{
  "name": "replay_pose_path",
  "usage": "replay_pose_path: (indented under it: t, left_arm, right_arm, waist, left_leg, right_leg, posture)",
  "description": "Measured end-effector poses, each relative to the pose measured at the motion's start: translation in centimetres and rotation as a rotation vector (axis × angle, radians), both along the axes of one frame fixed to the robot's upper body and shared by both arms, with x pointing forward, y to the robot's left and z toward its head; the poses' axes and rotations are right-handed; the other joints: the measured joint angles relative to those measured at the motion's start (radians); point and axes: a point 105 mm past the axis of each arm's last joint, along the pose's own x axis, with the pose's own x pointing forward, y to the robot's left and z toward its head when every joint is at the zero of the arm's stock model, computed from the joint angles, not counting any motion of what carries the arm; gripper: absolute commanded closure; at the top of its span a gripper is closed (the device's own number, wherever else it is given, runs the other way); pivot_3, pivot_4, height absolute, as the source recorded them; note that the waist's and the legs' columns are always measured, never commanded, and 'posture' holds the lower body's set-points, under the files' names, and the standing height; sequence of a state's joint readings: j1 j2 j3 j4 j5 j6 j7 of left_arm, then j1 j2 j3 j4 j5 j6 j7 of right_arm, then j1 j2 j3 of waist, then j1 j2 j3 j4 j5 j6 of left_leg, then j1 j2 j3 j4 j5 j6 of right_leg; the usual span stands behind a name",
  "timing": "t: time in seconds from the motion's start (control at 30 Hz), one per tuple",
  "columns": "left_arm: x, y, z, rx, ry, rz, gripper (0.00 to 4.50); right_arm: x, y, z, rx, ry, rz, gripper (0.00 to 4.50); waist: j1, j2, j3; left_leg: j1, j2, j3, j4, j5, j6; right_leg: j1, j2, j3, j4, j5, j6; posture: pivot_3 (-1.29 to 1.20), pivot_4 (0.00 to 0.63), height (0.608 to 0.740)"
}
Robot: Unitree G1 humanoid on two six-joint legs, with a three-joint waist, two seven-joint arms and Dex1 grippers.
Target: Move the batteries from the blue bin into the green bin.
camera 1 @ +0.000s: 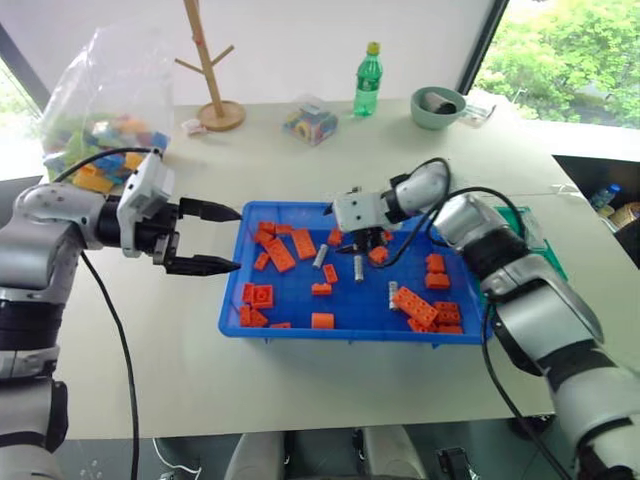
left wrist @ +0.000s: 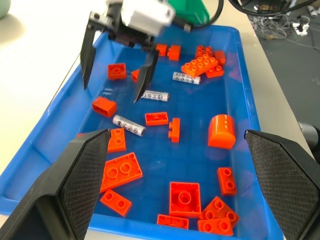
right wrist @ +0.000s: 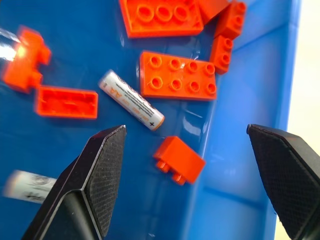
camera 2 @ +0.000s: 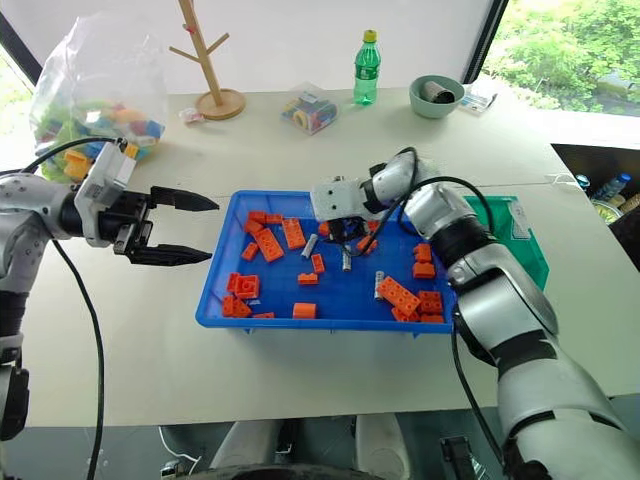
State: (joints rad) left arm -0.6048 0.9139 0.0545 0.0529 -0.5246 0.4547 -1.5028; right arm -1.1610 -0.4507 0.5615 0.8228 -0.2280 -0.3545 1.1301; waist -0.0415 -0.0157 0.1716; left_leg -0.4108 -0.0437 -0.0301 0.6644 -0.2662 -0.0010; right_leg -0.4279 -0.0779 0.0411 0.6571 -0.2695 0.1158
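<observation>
The right gripper hangs over the far part of the blue bin, fingers spread wide and empty, tips pointing down among orange bricks. Three batteries lie loose on the bin floor; their printed labels are too small to read. The left gripper hovers just left of the bin, jaws wide apart, holding nothing. The green bin sits just beyond the blue bin's right end, its white label unreadable.
</observation>
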Motion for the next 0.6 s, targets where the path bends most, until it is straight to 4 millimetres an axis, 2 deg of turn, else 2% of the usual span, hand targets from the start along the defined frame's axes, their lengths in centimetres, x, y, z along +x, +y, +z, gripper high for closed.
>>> replay_pose_path:
  t: [0.17,0.27,0.4,0.5,0.6]
  left_arm:
    - [-0.2,0.1,0.2,0.000,-0.007,0.011,0.00]
    - [-0.2,0.0,0.1,0.001,-0.007,0.019,0.00]
    - [-0.6,0.0,0.0,-0.005,0.000,0.025,0.00]
    - [-0.7,0.4,0.0,-0.004,0.002,0.042,0.00]
    - [-0.8,0.8,-0.1,-0.003,0.008,0.054,0.00]
  right_arm:
    - [-0.1,1.3,-0.3,-0.031,-0.031,0.094,0.55]
    - [0.2,1.5,-0.4,0.005,-0.005,0.056,0.55]
    - [1.4,1.2,2.3,0.230,0.076,-0.116,0.55]
    - [0.2,1.3,4.2,0.449,0.186,-0.254,0.55]
    - [-2.2,1.9,2.4,0.560,0.364,-0.463,0.55]
  waist:
    - [-0.004,0.000,0.000]
    - [-0.004,0.000,0.000]
    - [-0.003,0.000,0.000]
    - [0.001,0.000,0.000]
    - [0.003,0.000,0.000]
  left_leg:
    - [0.000,0.000,0.000,0.000,0.001,-0.001]
    - [0.000,0.000,0.000,0.000,0.001,-0.002]
    - [0.000,0.000,-0.001,0.000,0.001,-0.001]
    - [0.000,0.000,-0.003,-0.001,-0.001,0.001]
    - [0.000,0.000,-0.003,0.000,-0.001,0.001]
  right_leg:
    - [0.000,0.000,0.000,0.001,0.000,0.000]
    - [-0.001,0.000,0.000,0.002,0.000,0.000]
    - [-0.001,-0.002,0.000,0.002,0.000,0.000]
    - [-0.001,-0.002,0.000,0.003,0.000,0.000]
    - [-0.002,-0.003,0.000,0.005,0.000,-0.001]
  posture:
    - [0.00,0.150,0.727]
    - [0.00,0.150,0.727]
    - [0.00,0.150,0.727]
    - [0.00,0.150,0.727]
    - [0.00,0.150,0.727]
